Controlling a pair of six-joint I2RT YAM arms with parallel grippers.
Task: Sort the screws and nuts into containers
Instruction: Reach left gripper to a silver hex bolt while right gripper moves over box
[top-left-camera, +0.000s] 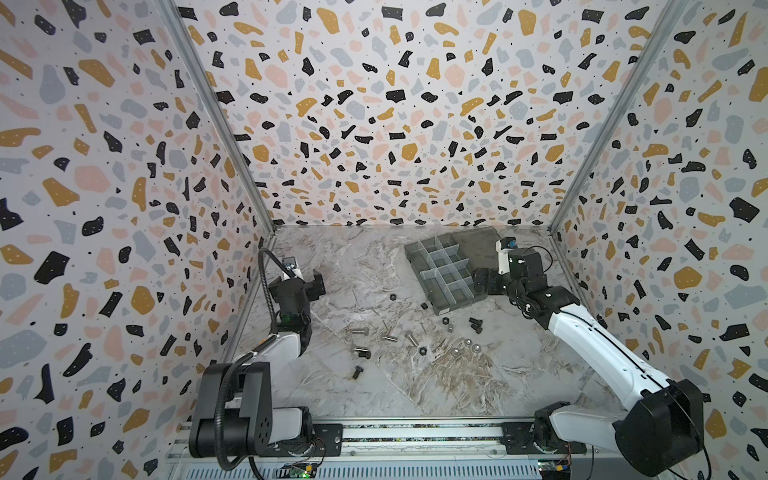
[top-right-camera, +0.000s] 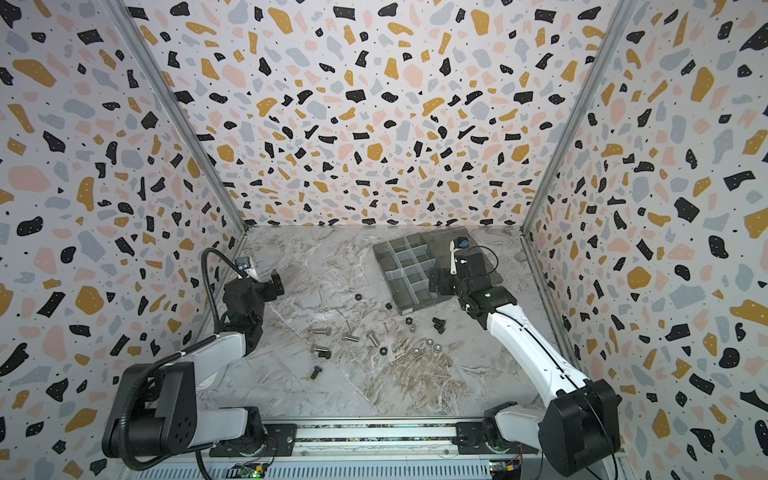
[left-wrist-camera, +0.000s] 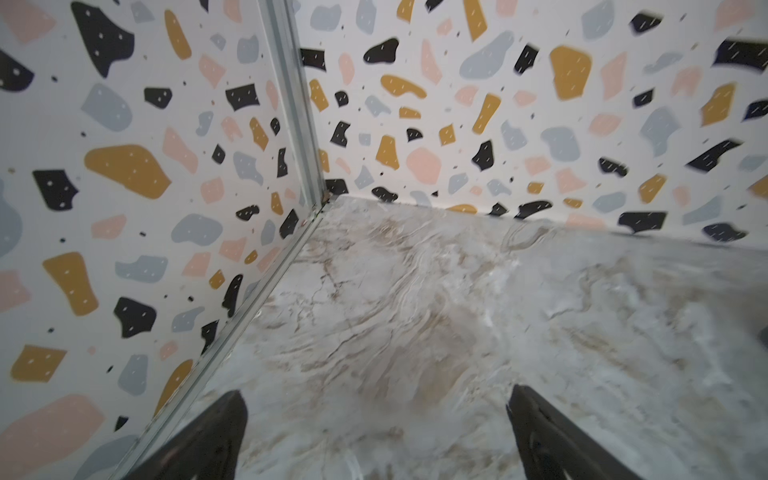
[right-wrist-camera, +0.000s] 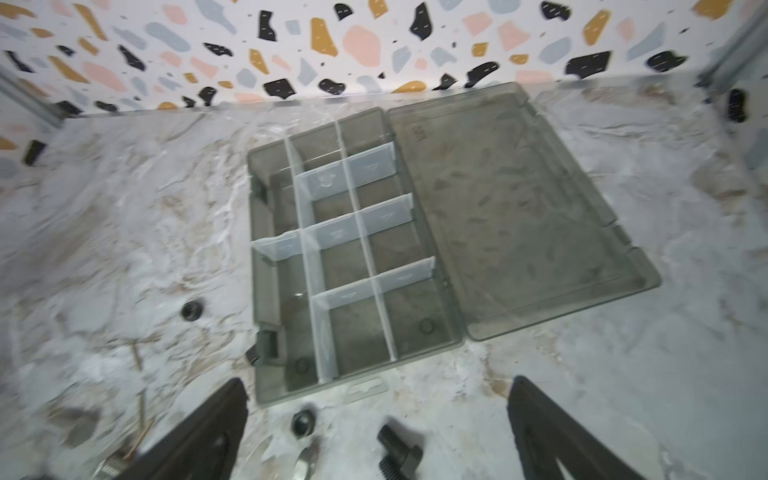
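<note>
Right gripper (right-wrist-camera: 376, 382) wide, empty, just short of the box (right-wrist-camera: 361, 332). Left gripper (left-wrist-camera: 376, 392) wide, empty, facing a bare corner. Screws (top-left-camera: 360, 351) and nuts (top-left-camera: 392, 296) all loose on table (top-left-camera: 374, 395); box looks empty. Suggest: straddle one black screw (right-wrist-camera: 401, 451) across its shaft, clear of the nut (right-wrist-camera: 302, 422). Right wrist shows that pair close; only top views show the silver scatter.

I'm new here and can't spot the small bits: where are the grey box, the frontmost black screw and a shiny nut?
grey box (right-wrist-camera: 357, 332): right wrist view, bare floor of one compartment.
frontmost black screw (top-left-camera: 357, 372): a top view, where head meets shaft.
shiny nut (top-left-camera: 467, 342): a top view, its rounded top.
</note>
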